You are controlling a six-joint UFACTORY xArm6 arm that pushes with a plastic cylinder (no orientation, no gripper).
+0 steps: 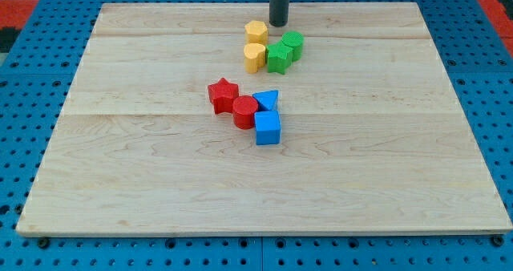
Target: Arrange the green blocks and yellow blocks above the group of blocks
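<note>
Camera view: my tip point(278, 23), the lower end of my straight dark rod, rests on the pale wooden board point(144, 183) close to the view's top edge, a little right of centre. I end in this bare rod with nothing that spreads, presses together or pinches, so I hold nothing.

Just below my tip, towards the view's left, sits the yellow hexagonal block point(256, 32), near the rod but seemingly not touching it. Right under it, and touching it, is a second yellow block point(254, 57); its shape is rounded, though I cannot make it out exactly. To the right of that one, pressed against it, stands the green star-shaped block point(278, 57), and up against its upper right is the green round ribbed block point(292, 44). These four form a tight cluster directly below my tip.

Well apart from them, lower on the board near its middle, lies the other group. The red star-shaped block point(223, 94) is at the left; the red cylinder block point(245, 111) touches it on the lower right. The blue triangular block point(267, 101) sits right of the cylinder, and the blue cube block point(268, 129) lies just below it, touching the cylinder's right side.

The board rests on a blue perforated surface point(48, 30).
</note>
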